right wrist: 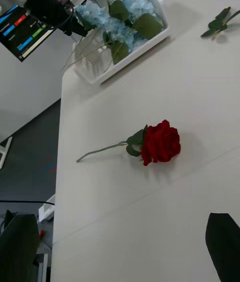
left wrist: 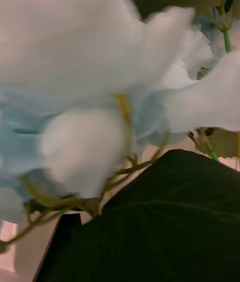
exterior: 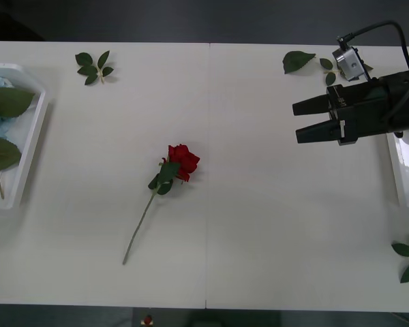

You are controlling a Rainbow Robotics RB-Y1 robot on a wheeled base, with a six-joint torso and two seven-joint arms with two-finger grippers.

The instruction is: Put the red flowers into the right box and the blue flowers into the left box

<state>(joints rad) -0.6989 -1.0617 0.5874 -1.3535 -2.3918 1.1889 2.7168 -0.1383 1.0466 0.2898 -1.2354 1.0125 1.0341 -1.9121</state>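
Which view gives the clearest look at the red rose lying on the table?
The right wrist view: the red rose shows large, bloom, leaves and stem all distinct. The front view shows the whole rose with its full stem, but smaller. The left wrist view has blue flowers instead.

The right end effector (exterior: 301,120) hung above the worktop (exterior: 259,225) at its right side, fingers parted and pointing left. Just behind it, toward the far edge, lay a leaf sprig (exterior: 298,61). Directly to its right sat the right box (exterior: 403,170), at the worktop's edge. Well to its left and a little nearer the robot lay 1 red flower (exterior: 180,162), head toward the far side, stem trailing toward the near edge. Far to its left stood the left box (exterior: 28,146), with the blue flowers (right wrist: 107,19) lying in it. Another leaf sprig (exterior: 94,67) lay behind that box's right side.
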